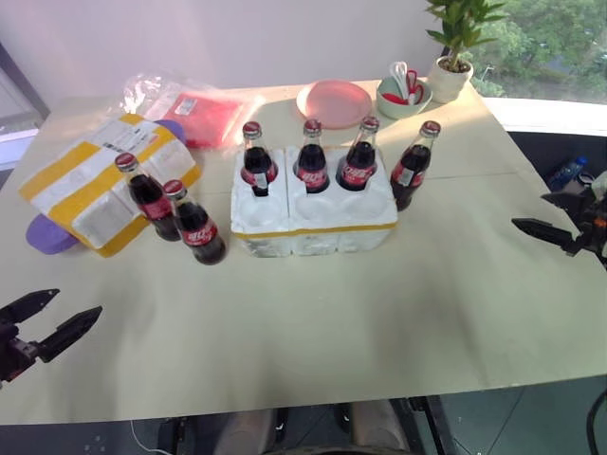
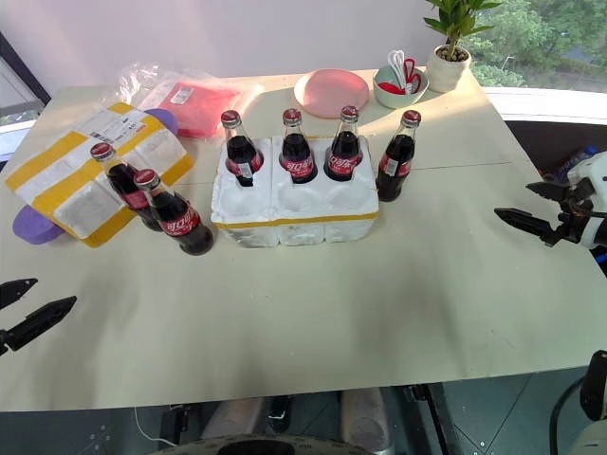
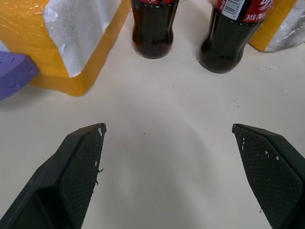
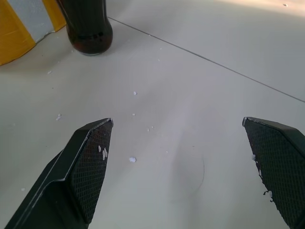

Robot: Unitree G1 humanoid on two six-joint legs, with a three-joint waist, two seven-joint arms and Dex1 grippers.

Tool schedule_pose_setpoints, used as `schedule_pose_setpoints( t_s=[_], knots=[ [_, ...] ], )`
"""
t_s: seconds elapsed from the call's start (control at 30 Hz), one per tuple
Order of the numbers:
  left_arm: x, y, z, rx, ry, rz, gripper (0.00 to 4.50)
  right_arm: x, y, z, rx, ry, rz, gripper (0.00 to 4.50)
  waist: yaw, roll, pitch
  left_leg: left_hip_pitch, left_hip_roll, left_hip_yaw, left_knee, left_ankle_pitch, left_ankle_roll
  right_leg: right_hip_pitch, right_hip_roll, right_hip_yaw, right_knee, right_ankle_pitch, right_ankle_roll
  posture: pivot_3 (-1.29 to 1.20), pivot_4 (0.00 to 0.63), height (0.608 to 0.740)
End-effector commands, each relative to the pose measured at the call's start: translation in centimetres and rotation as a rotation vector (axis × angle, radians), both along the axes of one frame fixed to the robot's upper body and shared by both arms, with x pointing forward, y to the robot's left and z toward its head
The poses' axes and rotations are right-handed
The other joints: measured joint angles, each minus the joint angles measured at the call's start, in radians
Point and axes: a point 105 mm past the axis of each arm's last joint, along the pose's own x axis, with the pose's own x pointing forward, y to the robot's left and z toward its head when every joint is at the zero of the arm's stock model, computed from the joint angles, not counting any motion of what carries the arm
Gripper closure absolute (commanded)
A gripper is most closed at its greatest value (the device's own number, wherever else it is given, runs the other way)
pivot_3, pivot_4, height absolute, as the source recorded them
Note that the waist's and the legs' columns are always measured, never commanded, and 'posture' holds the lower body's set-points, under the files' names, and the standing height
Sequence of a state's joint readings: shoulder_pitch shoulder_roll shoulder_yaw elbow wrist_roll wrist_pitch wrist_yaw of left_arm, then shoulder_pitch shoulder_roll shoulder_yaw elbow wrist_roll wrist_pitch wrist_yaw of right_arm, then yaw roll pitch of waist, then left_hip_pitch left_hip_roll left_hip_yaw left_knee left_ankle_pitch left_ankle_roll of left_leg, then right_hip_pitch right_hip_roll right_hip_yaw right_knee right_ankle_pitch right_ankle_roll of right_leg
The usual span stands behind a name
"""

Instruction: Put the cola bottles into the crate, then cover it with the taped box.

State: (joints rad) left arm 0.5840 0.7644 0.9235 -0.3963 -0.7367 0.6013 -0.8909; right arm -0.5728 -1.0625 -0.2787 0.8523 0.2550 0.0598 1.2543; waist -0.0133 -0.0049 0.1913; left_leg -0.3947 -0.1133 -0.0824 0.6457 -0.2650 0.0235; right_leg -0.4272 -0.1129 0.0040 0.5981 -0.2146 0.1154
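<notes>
Crate (image 1: 313,213): mid-worktop, three bottles (image 1: 312,157) seated in its back wells
Loose bottles: two (image 1: 194,224) beside the box (image 1: 100,180), one (image 1: 412,167) touching your crate's right end
Tools: left (image 1: 45,320) and right (image 1: 560,217) both spread wide, empty
Risk: you could topple the paired bottles if you grab one carelessly

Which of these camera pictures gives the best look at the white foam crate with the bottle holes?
Either head view: the crate appears whole, with three cola bottles in its far wells and the near wells empty. The left wrist view catches only one yellow-banded corner of it behind a bottle; the right wrist view likewise shows just a corner.
</notes>
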Motion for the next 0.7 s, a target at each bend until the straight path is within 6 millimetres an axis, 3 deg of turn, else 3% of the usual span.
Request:
schedule_pose_setpoints(
  t_s=[0.03, 0.33, 0.53, 0.7],
  knots=[
    [0.0, 0.2, 0.4, 0.028, -0.025, 0.001, 0.05, -0.2, -0.7, 1.6, -0.011, -0.051, -0.017, 0.00, 0.000, 0.000, 0.000, 0.000, 0.000, 0.000, 0.000, 0.000, 0.000, 0.000, 0.000, 0.000, 0.000, 0.000, 0.000, 0.00, 0.150, 0.740],
    [1.0, -0.1, 1.3, -0.021, -0.065, 0.010, 0.05, -0.1, -0.6, 1.5, 0.027, -0.049, -0.023, 0.00, 0.000, 0.000, 0.000, 0.000, 0.000, 0.000, 0.000, 0.000, 0.000, 0.000, 0.000, 0.000, 0.000, 0.000, 0.000, 0.00, 0.150, 0.740],
    [1.8, -2.7, 2.8, -0.071, -0.104, -0.100, 0.05, -0.1, -0.1, 2.8, 0.022, -0.077, 0.012, 0.00, 0.000, 0.000, 0.000, 0.001, 0.000, 0.000, 0.001, 0.000, 0.000, 0.000, 0.000, 0.000, 0.001, 0.000, 0.000, 0.00, 0.150, 0.740],
    [3.5, -5.4, 4.2, -0.097, -0.128, -0.220, 0.05, -0.2, 1.5, 4.6, 0.048, -0.102, 0.094, 0.00, 0.001, 0.001, 0.000, 0.002, 0.000, 0.000, 0.002, 0.000, 0.000, 0.001, 0.000, 0.000, 0.003, 0.000, 0.000, 0.00, 0.150, 0.740]
  ],
)
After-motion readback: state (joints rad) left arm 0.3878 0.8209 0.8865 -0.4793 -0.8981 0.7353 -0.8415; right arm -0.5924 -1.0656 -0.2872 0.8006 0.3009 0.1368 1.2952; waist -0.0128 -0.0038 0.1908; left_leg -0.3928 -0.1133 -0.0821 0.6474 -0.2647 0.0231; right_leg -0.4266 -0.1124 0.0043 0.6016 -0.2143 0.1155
